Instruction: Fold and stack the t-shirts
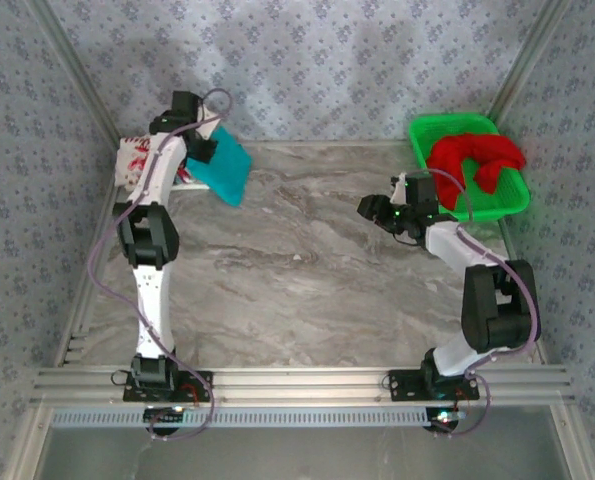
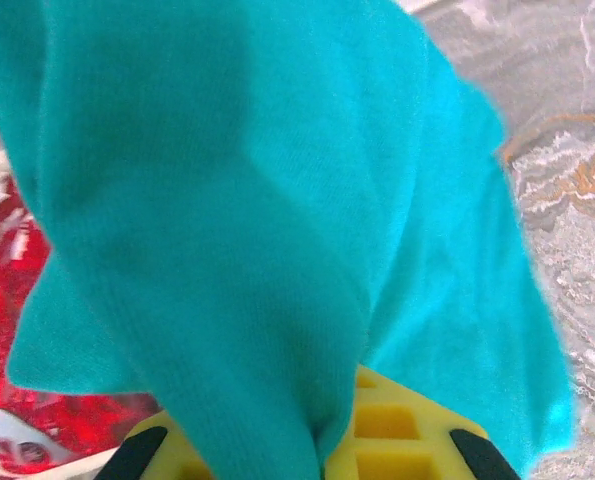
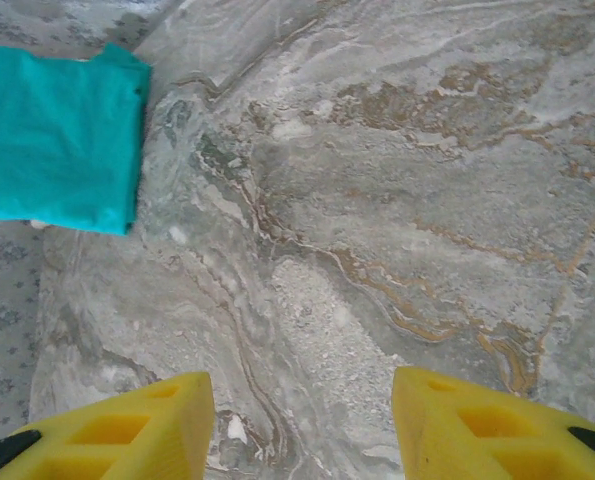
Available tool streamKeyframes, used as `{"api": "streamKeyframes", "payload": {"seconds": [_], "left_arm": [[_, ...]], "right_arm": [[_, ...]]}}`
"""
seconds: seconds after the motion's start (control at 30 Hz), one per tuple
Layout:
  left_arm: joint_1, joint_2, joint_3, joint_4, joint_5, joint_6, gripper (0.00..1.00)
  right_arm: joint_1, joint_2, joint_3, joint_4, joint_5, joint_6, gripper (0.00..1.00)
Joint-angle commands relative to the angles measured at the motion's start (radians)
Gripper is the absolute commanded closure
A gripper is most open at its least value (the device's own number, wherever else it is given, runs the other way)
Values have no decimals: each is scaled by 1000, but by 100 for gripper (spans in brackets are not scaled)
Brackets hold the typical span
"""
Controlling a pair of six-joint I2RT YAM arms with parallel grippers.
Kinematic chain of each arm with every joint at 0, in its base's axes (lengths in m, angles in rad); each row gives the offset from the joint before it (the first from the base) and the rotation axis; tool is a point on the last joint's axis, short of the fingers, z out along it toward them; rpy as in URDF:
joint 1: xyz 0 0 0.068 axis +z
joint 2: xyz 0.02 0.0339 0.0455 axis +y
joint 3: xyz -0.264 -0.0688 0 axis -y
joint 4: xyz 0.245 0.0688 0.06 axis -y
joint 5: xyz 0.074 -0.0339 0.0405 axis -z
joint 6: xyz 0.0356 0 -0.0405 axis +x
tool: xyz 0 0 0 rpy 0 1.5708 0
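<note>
Marble table (image 3: 397,200) under the right end effector (image 3: 302,390) — yellow fingers (image 3: 127,430) apart — teal t-shirt (image 3: 57,140) upper left.

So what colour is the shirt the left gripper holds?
Teal; the shirt shows best in the left wrist view.

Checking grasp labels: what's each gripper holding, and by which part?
Left gripper is shut on the teal t-shirt, pinching a bunched fold; which part of the shirt can't be told. Right gripper is open, holding nothing.
</note>
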Motion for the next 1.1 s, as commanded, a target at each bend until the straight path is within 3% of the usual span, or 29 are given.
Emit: {"api": "streamKeyframes", "payload": {"seconds": [0.0, 0.23, 0.47, 0.93, 0.97, 1.07], "left_arm": [[25, 13, 140, -47, 72, 6, 100], [91, 83, 267, -4, 143, -53, 100], [146, 150, 284, 61, 217, -92, 100], [272, 221, 281, 80, 167, -155, 98], [275, 223, 281, 83, 156, -152, 85], [278, 230, 283, 88, 94, -147, 14]], "right_arm": [[-4, 9, 4, -25, 26, 0, 48], [3, 27, 0, -11, 22, 26, 47], [4, 13, 24, -54, 31, 16, 47], [15, 4, 37, -105, 57, 8, 46], [17, 7, 38, -102, 57, 12, 46], [28, 18, 51, -101, 52, 15, 46]]}}
